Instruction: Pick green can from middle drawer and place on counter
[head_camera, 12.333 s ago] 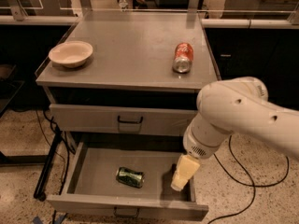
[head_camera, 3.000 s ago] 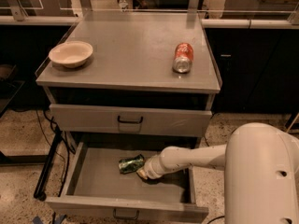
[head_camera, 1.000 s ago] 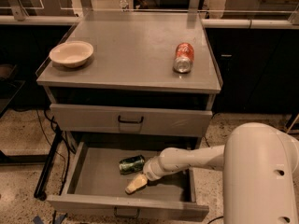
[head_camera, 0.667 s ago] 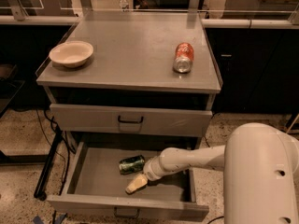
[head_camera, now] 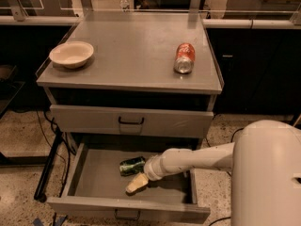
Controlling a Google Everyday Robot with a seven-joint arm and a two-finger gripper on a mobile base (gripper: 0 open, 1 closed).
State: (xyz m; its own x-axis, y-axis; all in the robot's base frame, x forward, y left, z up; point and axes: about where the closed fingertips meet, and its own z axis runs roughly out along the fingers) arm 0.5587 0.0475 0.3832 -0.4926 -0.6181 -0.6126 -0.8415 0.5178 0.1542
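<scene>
On the left of the counter surface (head_camera: 131, 41) I see a pale bowl (head_camera: 71, 54), upright near the front left corner. Well apart from it, toward the right edge, an orange-red can (head_camera: 184, 58) lies on its side. Below, the upper drawer front (head_camera: 131, 121) is shut and the middle drawer (head_camera: 89, 185) stands pulled out.

The green can (head_camera: 132, 165) lies on its side on the drawer floor, about midway across, its right end slightly higher than its left. The gripper (head_camera: 136, 183) is down in the drawer just in front of the can, on the side toward the drawer's front. Its pale tip points down and left, just beside the can, and I cannot tell if they touch. Whether the jaws are released or clenched I cannot tell either.

The arm (head_camera: 197, 158) reaches in from the right, nearly level, sloping a little down toward the wrist, and the robot's white body (head_camera: 268, 173) fills the lower right corner.

Against the picture from three seconds ago, the pale tip has dropped away from the can toward the drawer front. Since 0.7 s ago, nothing has visibly shifted.
</scene>
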